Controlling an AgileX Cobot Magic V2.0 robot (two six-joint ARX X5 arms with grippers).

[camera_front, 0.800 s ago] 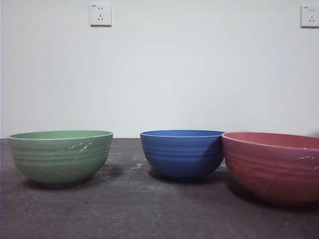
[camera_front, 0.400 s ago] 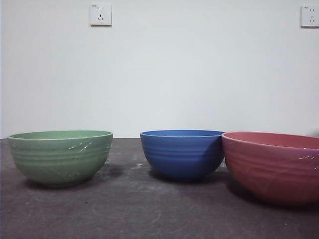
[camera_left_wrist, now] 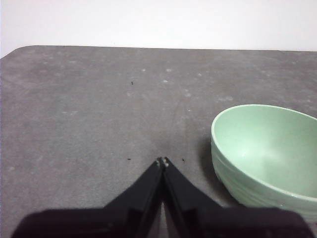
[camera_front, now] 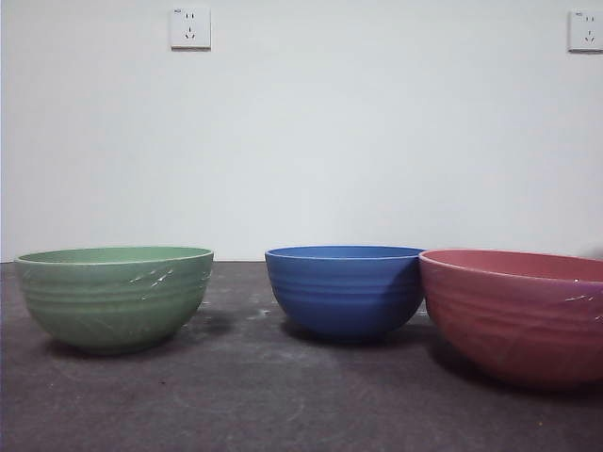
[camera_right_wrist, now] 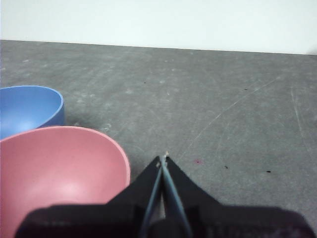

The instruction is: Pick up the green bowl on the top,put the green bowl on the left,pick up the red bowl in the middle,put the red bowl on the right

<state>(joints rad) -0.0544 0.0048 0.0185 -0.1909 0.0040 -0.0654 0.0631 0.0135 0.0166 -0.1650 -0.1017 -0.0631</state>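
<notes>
The green bowl (camera_front: 113, 297) stands upright on the table at the left of the front view; the left wrist view shows its pale inside (camera_left_wrist: 270, 148). My left gripper (camera_left_wrist: 163, 161) is shut and empty, apart from the bowl's side. The red bowl (camera_front: 518, 313) stands upright at the right, near the camera, its rim against the blue bowl (camera_front: 344, 290) in the middle. In the right wrist view the red bowl (camera_right_wrist: 59, 173) lies close beside my right gripper (camera_right_wrist: 164, 158), which is shut on nothing. Neither arm shows in the front view.
The blue bowl (camera_right_wrist: 27, 109) sits just behind the red one. The dark grey table (camera_front: 283, 395) runs to a white wall with two sockets (camera_front: 189, 27). The table's rounded far corner (camera_left_wrist: 22, 49) shows in the left wrist view.
</notes>
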